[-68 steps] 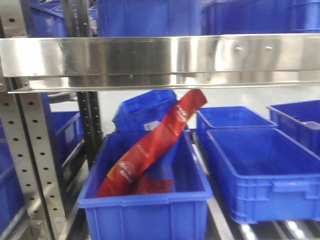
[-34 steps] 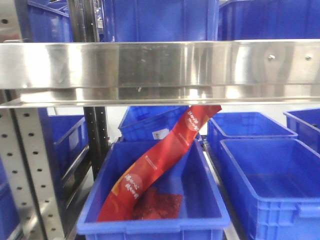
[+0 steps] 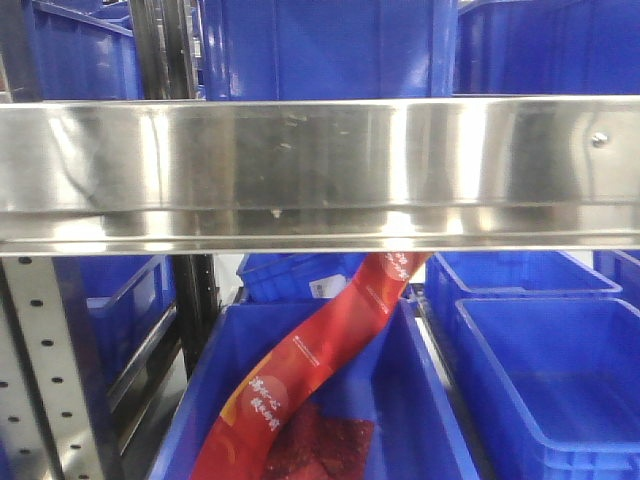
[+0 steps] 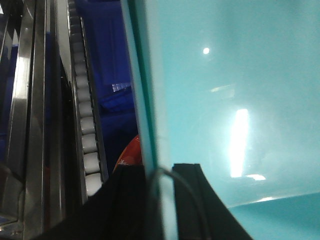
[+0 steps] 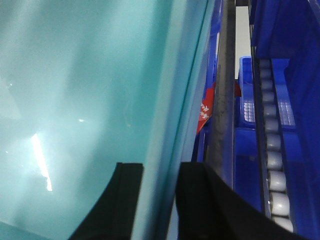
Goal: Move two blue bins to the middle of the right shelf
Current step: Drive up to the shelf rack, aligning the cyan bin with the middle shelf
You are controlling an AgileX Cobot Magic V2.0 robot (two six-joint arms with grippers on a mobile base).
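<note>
Both arms carrying bin. Left gripper (image 4: 161,200) pinching bin (image 4: 235,100) wall; right gripper (image 5: 160,200) pinching same bin's other wall. Bin hanging beside shelf rail (image 3: 320,170). Best: lifting evenly, keeping level, clearing rail, staying off red bag (image 3: 320,350) below.

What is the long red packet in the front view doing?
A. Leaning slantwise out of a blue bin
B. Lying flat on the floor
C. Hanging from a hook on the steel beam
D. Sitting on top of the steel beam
A: the red packet rises slantwise from inside the blue bin, its top end hidden behind the steel beam.
</note>
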